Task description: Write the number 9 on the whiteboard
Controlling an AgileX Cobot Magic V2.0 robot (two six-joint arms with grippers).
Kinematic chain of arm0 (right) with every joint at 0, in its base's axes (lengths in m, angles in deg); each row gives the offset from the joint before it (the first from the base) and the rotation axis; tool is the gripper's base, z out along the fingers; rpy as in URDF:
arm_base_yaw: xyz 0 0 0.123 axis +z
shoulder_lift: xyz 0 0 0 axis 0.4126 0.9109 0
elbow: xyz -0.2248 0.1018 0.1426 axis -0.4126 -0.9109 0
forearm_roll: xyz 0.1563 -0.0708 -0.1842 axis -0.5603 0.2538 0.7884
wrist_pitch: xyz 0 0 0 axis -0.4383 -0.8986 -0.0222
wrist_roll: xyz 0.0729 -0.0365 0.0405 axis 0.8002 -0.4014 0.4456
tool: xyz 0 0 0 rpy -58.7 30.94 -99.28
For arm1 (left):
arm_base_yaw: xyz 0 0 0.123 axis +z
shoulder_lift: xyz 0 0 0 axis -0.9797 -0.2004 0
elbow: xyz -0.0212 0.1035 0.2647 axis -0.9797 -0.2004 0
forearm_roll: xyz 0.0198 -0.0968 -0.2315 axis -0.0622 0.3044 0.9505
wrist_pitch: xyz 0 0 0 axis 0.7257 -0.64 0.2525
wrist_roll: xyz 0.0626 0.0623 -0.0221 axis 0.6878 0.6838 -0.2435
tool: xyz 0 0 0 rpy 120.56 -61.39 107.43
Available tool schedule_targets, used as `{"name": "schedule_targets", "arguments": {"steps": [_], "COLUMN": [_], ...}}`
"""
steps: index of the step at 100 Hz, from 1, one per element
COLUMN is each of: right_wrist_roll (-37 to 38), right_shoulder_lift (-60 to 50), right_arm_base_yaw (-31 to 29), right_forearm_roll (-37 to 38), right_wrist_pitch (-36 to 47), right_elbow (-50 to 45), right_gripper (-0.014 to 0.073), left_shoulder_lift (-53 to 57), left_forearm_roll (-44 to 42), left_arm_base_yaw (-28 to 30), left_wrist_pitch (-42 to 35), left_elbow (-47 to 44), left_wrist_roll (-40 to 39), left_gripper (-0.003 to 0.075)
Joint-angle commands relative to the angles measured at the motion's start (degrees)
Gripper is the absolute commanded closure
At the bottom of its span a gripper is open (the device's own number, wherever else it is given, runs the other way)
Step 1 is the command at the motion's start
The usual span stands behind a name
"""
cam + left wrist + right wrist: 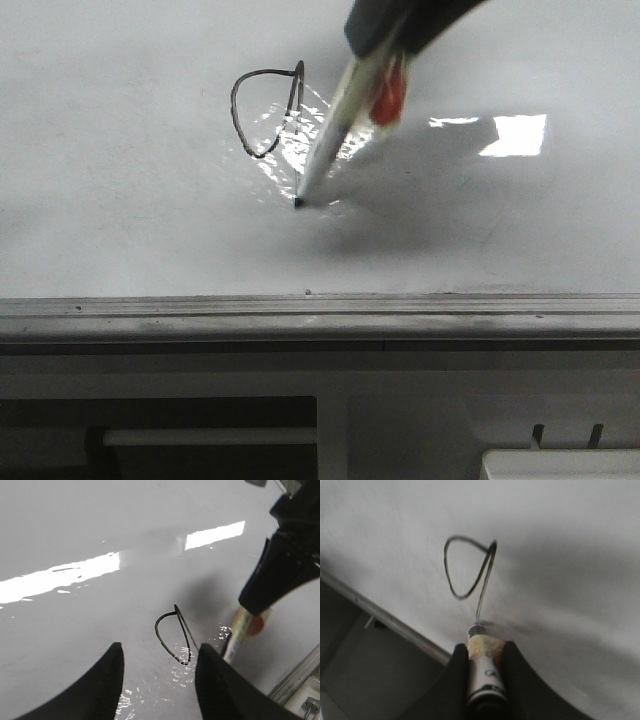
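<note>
whiteboard [120,220]: glossy white, greyed by shadow, with bright white glare patches
number 9 [262,112]: thin dark line, near black
marker [330,135]: white barrel, black tip, a red patch beside it
grey ledge [320,312]: dull grey metal, streaked lengthwise
right gripper [485,667]: black jaws
left gripper [160,680]: black jaws

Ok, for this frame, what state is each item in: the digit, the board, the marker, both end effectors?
number 9: loop closed, tail drawn down to the marker tip.
whiteboard: glossy, with glare patches and the one drawn figure.
marker: tilted, tip touching the board.
right end effector: shut on the marker.
left end effector: open, holding nothing, above the board.
</note>
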Motion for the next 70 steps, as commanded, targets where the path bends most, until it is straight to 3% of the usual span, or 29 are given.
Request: {"name": "schedule_targets", "arguments": {"steps": [1,15,26,47,70], "right_wrist_roll": [-0.6,-0.6,-0.6,0.2,0.2], "right_shoulder_lift": [-1.6,-3.5,-3.7,-2.8,-1.5], "right_arm_base_yaw": [-0.1,4.1,8.3,13.7,15.0], "right_forearm_roll": [2.2,1.0,0.7,-0.7,-4.0], "right_wrist_pitch": [4.6,5.3,4.3,6.1,5.3], "right_elbow": [-0.3,0.9,0.9,0.8,0.8], "right_gripper": [0.0663,0.0663,0.0663,0.0663,0.0663], "left_shoulder_lift": [0.1,-1.3,-5.2,-13.7,-17.7], "left_forearm_roll": [0.4,-5.1,-10.3,-9.9,-7.9], "left_arm_base_yaw": [0.0,-0.8,-4.5,-11.2,-11.5], "left_wrist_pitch": [-3.3,-1.3,-1.4,-6.7,-10.3], "left_elbow": [1.6,1.6,1.6,1.6,1.6], "left_wrist_roll": [-0.5,-0.5,-0.6,-0.6,-0.6], "left_gripper": [0.0406,0.0405,0.0403,0.0404,0.0404]}}
